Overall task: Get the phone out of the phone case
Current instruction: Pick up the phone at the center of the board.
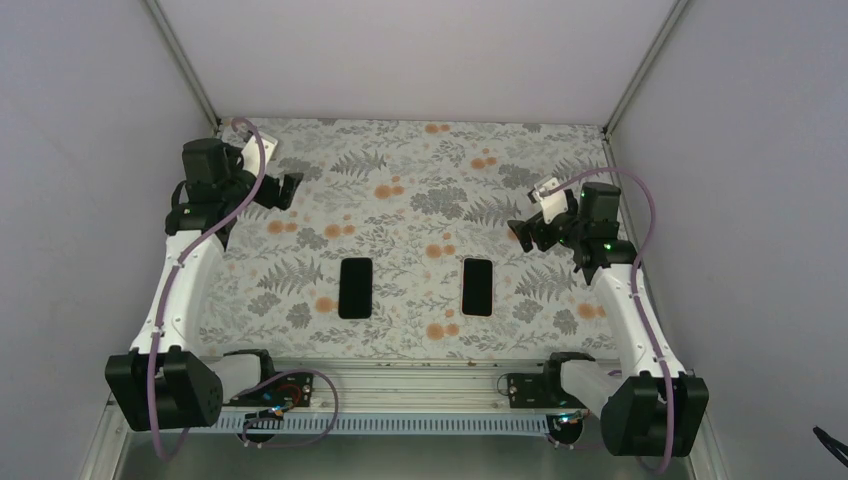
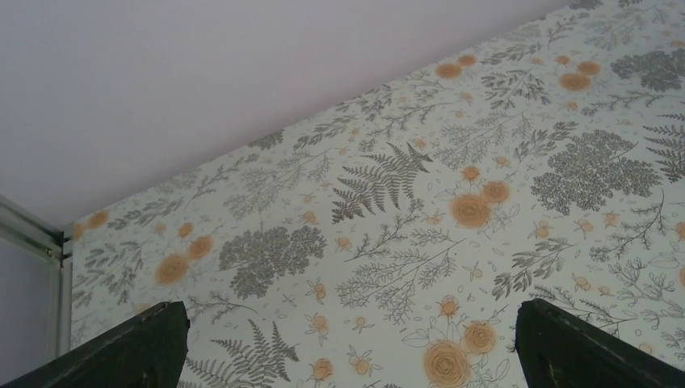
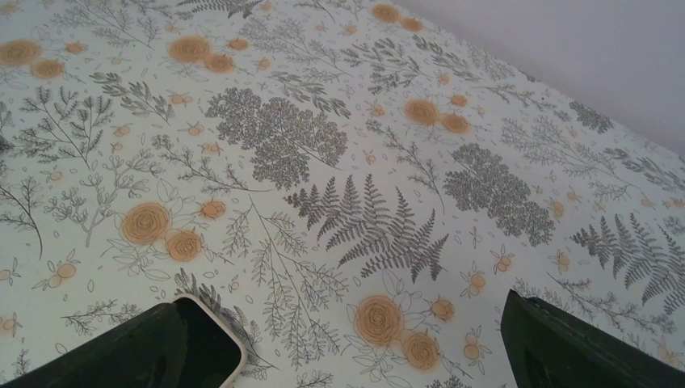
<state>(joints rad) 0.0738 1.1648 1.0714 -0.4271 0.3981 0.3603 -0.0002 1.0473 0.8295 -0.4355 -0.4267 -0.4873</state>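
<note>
Two flat black phone-shaped slabs lie side by side on the floral tablecloth, one left of centre and one right of centre. In the right wrist view one corner of a dark phone with a pale case rim shows beside the left fingertip; I cannot tell for certain which slab it is. My left gripper is open and empty at the far left, above the cloth. My right gripper is open and empty, behind and a little right of the right slab.
The floral tablecloth covers the whole table. Pale walls close in the back and both sides, with metal frame posts at the back corners. A metal rail with both arm bases runs along the near edge.
</note>
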